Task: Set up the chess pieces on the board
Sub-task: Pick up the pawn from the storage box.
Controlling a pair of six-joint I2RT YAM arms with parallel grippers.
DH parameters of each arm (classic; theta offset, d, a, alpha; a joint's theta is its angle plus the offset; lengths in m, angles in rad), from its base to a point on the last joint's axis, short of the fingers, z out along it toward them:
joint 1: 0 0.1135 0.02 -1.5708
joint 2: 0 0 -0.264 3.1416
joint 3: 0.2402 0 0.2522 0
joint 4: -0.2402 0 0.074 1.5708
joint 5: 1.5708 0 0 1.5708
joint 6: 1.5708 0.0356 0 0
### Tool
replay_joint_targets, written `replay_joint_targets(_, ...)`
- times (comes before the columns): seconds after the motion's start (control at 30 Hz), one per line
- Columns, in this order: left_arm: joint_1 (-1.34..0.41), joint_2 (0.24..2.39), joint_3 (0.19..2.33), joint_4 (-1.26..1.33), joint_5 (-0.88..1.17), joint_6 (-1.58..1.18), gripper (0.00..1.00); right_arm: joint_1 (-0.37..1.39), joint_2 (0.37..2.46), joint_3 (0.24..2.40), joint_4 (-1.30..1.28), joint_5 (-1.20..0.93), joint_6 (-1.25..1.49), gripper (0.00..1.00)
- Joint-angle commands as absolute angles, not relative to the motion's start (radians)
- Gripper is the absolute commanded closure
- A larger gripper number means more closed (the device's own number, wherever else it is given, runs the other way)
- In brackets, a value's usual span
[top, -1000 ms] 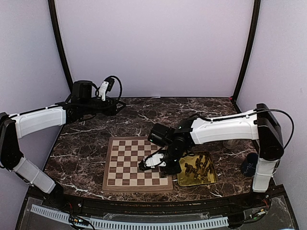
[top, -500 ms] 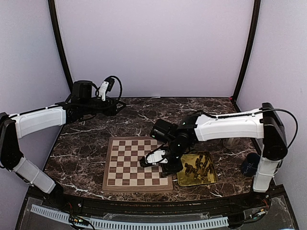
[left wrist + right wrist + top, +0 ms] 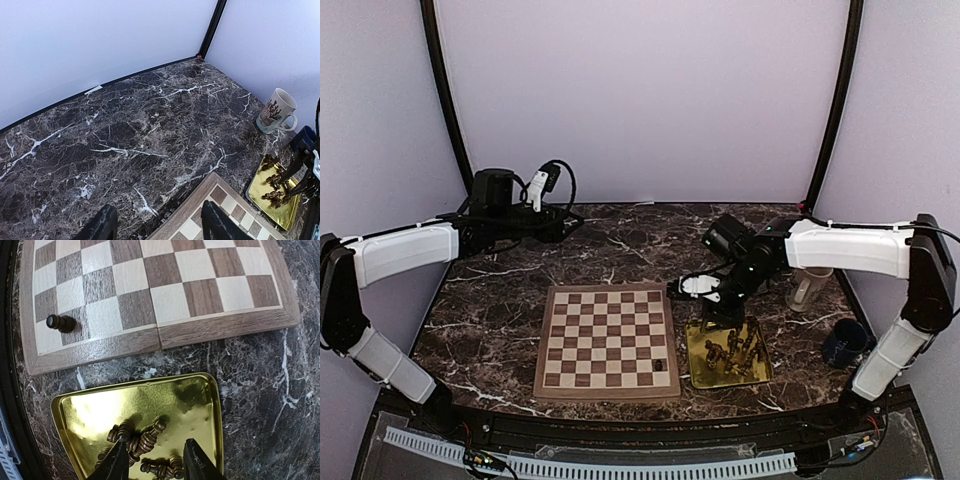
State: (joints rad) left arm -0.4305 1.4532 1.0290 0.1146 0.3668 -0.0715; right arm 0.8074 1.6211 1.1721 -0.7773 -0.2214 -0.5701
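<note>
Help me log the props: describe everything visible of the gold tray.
The tray is a shallow rectangle with rounded corners and a raised rim, shiny gold, metal by the look. It lies flat on the marble table, right of the board, a strip of table between them. A heap of small dark pieces lies toppled in it. The right gripper hangs open above it, not visibly touching.

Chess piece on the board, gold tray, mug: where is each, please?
Chess piece (image 3: 60, 323), right wrist view, its body.
Gold tray (image 3: 95, 412), right wrist view, bare floor.
Mug (image 3: 275, 110), left wrist view, its side wall.
</note>
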Motion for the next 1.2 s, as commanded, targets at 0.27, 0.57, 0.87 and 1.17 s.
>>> replay_joint_targets(0.27,-0.435,1.471,1.043,0.106,0.398,-0.074,0.41,0.815,1.624,1.076,-0.792,-0.277,-0.626,0.63)
replay_joint_targets(0.57,-0.436,1.473,1.045,0.102,0.4,-0.074,0.4,0.839,1.676,1.075,-0.785,-0.253,-0.627,0.64)
replay_joint_targets(0.87,-0.436,1.471,1.045,0.101,0.402,-0.071,0.4,0.854,1.722,1.086,-0.784,-0.227,-0.62,0.74)
replay_joint_targets(1.17,-0.436,1.468,1.046,0.1,0.403,-0.073,0.41,0.862,1.748,1.101,-0.78,-0.209,-0.613,0.89)
